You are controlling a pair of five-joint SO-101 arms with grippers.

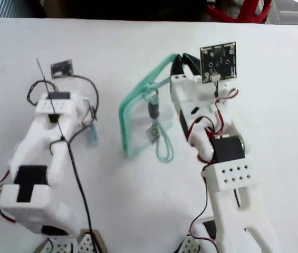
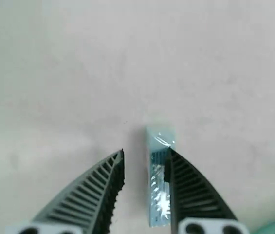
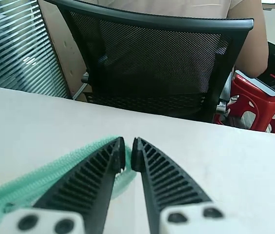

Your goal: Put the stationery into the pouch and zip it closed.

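Table point(image 1: 275, 79): white, carrying both arms and the task's things.
Pouch point(image 1: 137, 118): clear plastic with a green zip edge point(image 3: 40, 180). It sits between the two arms, closer to the right one, with its far corner raised and its near end on the table.
Right gripper point(image 3: 128, 146): pinched on the pouch's green zip edge at that raised corner, with the ribbed black fingers almost meeting at the tips.
Over the pouch: a short dark toggle on its green cord point(image 1: 164, 150) strap. The cord loops out past the near edge, and a small pale tag point(image 1: 151, 135) lies beside it.
Packet point(image 2: 156, 185): small, pale blue and in a shiny wrapper. It lies flat on the table outside the pouch, a little to its left.
Left gripper point(image 2: 145, 152): fingers spread, low over the table. The packet lies between them, against the inner face of one finger and clear of the other — nothing is gripped.
Writing: the tag and the packet's wrapper carry marks too small to read — the glare on the wrapper hides the rest.
Behind the table: a black mesh chair point(image 3: 152, 63), a red stool point(image 3: 254, 105) and window blinds point(image 3: 15, 48).
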